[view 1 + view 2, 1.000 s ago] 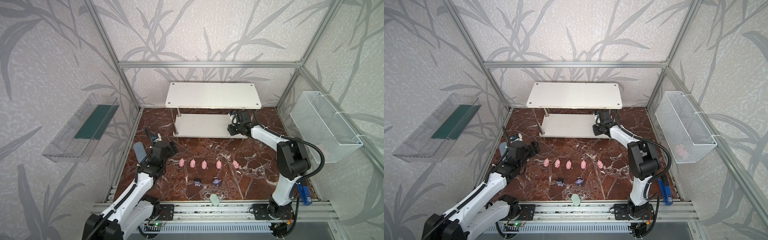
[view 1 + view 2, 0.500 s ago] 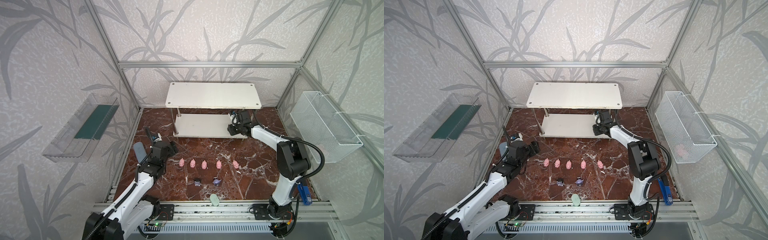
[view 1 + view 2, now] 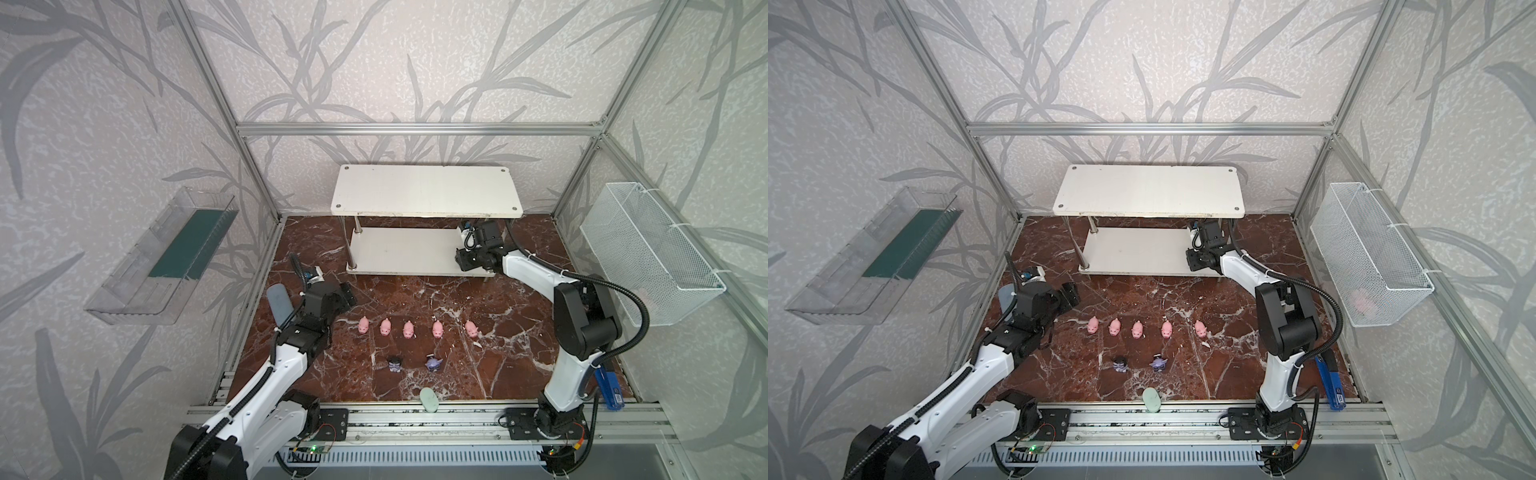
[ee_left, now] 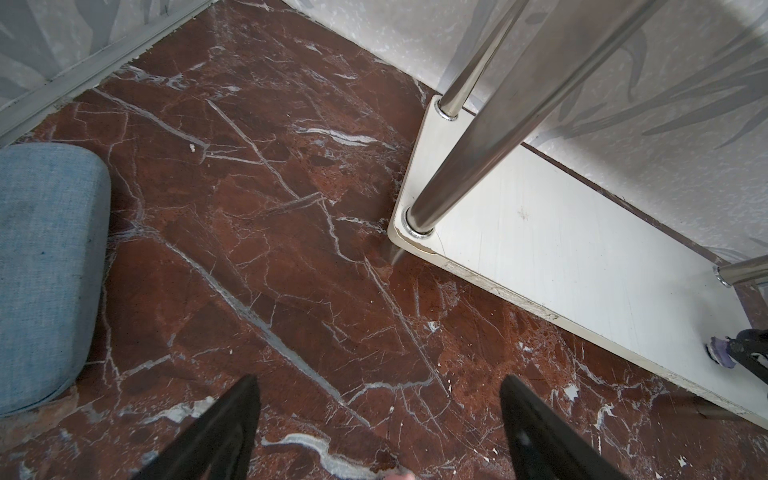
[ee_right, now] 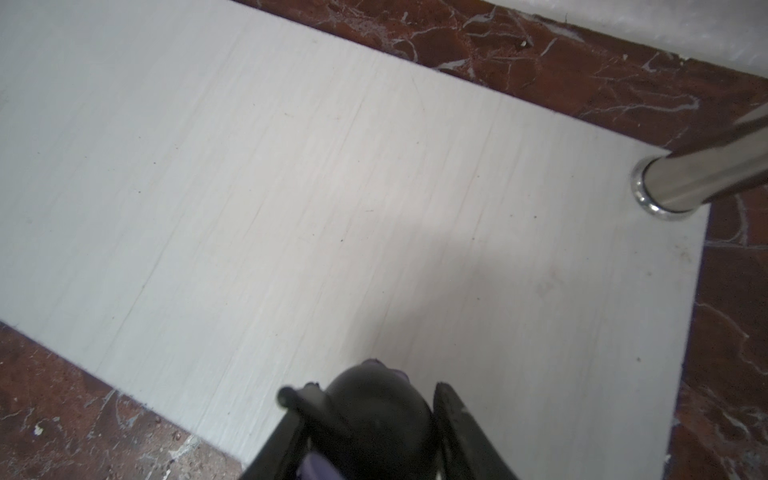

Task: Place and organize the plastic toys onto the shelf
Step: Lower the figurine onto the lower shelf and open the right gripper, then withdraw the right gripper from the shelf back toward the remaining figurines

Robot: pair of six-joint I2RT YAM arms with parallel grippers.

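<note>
Black-and-purple figurine [image 5: 374, 411] sits between the narrow jaws of the right gripper [image 5: 365, 392], on the lower board of the shelf [image 5: 291, 187]; whether they pinch it cannot be told. Left gripper [image 4: 379, 380] gapes wide, holding nothing, above the marble floor [image 4: 291, 249], shelf corner ahead.

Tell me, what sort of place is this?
Likely a robot test cell: aluminium frame with wallpapered panels, two robot arms mounted on a rail, pink pig figurines lined up before a shelf.

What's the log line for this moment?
right gripper: around black-and-purple figurine, at lower shelf board, grip unclear | left gripper: open, empty | floor: five pigs, two figurines
</note>
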